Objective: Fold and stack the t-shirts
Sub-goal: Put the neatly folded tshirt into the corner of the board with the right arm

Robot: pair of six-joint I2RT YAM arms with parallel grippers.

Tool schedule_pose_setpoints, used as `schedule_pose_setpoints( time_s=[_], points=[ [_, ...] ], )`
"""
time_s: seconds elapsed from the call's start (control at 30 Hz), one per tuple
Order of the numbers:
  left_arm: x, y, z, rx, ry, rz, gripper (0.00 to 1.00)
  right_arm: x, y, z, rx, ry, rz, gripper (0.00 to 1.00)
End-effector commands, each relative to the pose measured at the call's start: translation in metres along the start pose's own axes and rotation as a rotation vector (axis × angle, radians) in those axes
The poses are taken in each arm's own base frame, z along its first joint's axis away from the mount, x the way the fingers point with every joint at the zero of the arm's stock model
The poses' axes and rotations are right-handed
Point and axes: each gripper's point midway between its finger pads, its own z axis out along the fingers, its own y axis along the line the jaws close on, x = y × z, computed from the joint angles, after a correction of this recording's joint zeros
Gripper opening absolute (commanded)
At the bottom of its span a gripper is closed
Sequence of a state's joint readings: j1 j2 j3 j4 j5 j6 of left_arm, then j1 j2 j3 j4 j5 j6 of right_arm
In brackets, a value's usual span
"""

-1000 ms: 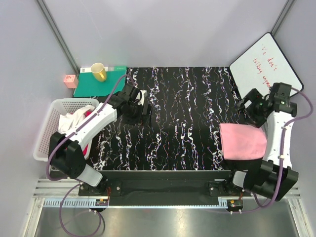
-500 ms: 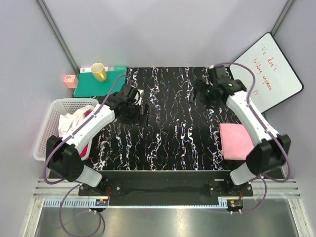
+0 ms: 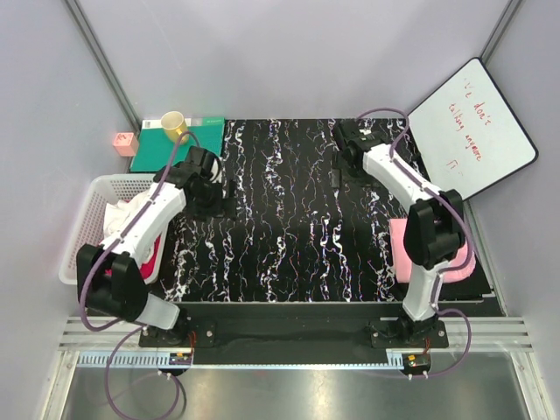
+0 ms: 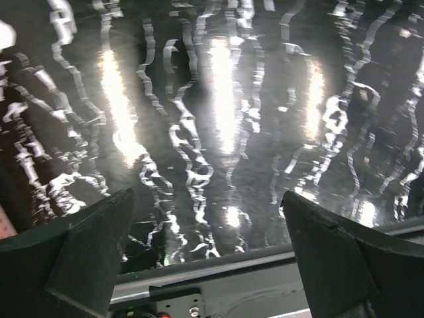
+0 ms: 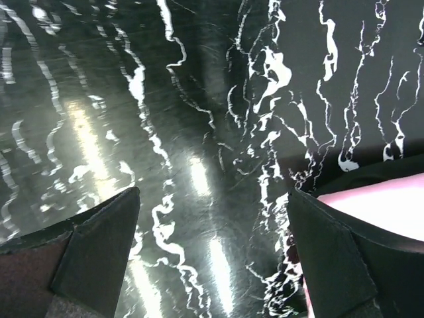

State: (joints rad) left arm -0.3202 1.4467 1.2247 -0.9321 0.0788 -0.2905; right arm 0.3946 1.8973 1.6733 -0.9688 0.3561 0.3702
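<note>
Left gripper (image 4: 207,222) and right gripper (image 5: 213,228) hang open and empty over the table (image 3: 289,223).
Pink t-shirt (image 3: 399,248) lies near right (white t-shirt (image 3: 131,211) in the left basket (image 3: 81,223)).

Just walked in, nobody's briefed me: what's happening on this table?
Two robot arms are folding and stacking t-shirts. One pink t-shirt lies folded at the near right of the black table; a heap of unfolded shirts sits in the white basket on the left. Neither arm holds anything: the left gripper hovers open near the basket, the right gripper open over the table's far side.
</note>
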Motion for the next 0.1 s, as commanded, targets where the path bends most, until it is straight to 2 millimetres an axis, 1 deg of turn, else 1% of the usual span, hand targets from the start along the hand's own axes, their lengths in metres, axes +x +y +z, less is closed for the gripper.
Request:
schedule_pose_setpoints(
  time_s=[0.0,0.07],
  points=[
    [-0.0111,0.0134,0.0058,0.008,-0.018,0.001,0.99,-0.0135,-0.0127,0.0052,0.08,-0.055,-0.023,1.0],
    [-0.0195,0.0151,0.0066,0.002,-0.031,0.009,0.99,-0.012,-0.0134,0.0087,0.082,-0.048,-0.015,1.0]
  ],
)
